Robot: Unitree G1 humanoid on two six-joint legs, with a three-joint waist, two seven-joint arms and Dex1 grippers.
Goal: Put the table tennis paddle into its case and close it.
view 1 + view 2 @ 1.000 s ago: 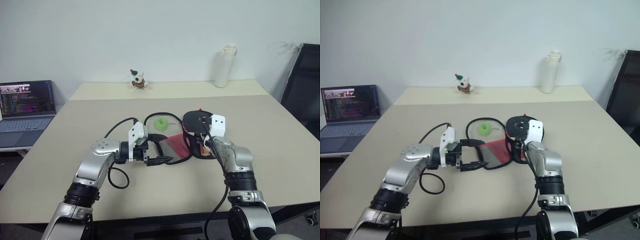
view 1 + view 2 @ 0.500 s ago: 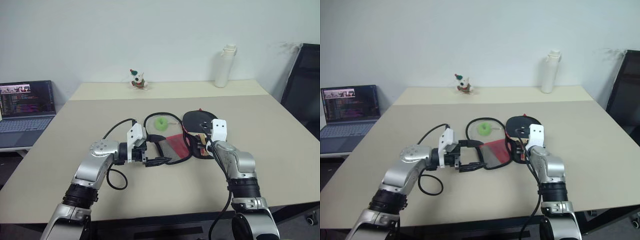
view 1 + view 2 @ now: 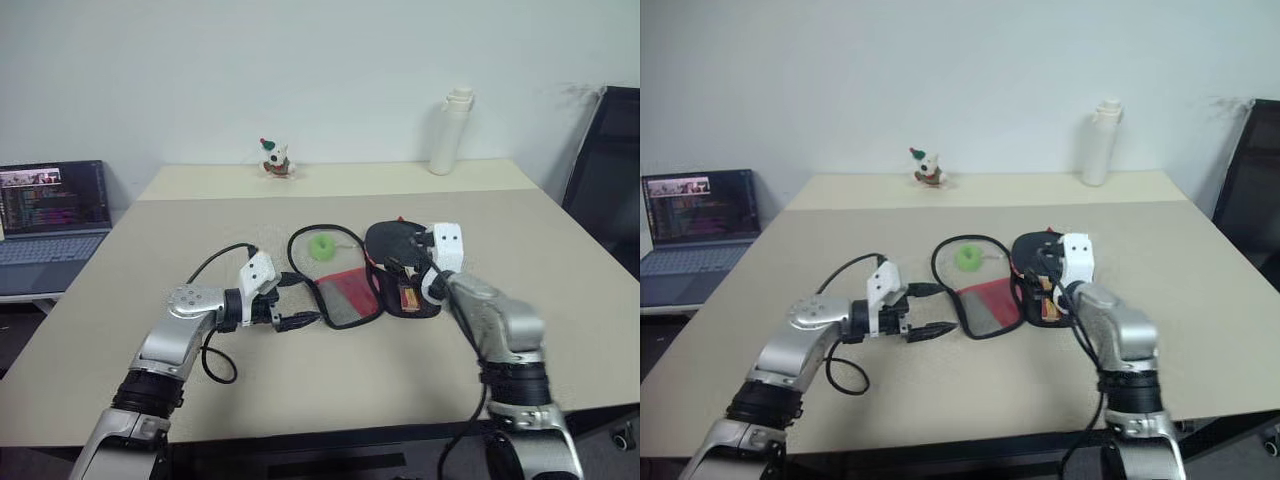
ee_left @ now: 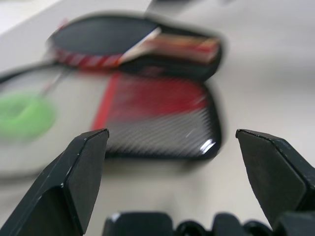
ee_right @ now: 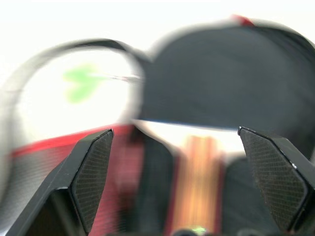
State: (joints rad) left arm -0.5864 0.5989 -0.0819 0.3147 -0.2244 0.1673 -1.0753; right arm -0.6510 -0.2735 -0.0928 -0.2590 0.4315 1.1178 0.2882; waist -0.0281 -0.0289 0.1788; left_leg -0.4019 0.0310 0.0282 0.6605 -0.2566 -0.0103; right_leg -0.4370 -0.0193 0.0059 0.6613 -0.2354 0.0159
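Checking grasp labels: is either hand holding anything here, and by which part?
Nothing is held. The left hand and right hand are both open, and the paddle lies in the open case.

The room is bright, with soft, even light. Shadows on the counter [image 3: 300, 400] are faint; a pale one lies under the left gripper [image 3: 300, 301]. The head views are mostly sharp, but the right gripper [image 3: 412, 252] and its arm look smeared. Both wrist views are blurry. Past the left gripper's fingers [image 4: 81, 167], the case [image 4: 162, 118] is fuzzy. Past the right gripper's fingers [image 5: 91, 172], the table tennis paddle [image 5: 221, 83] is smeared and the counter looks washed out white.
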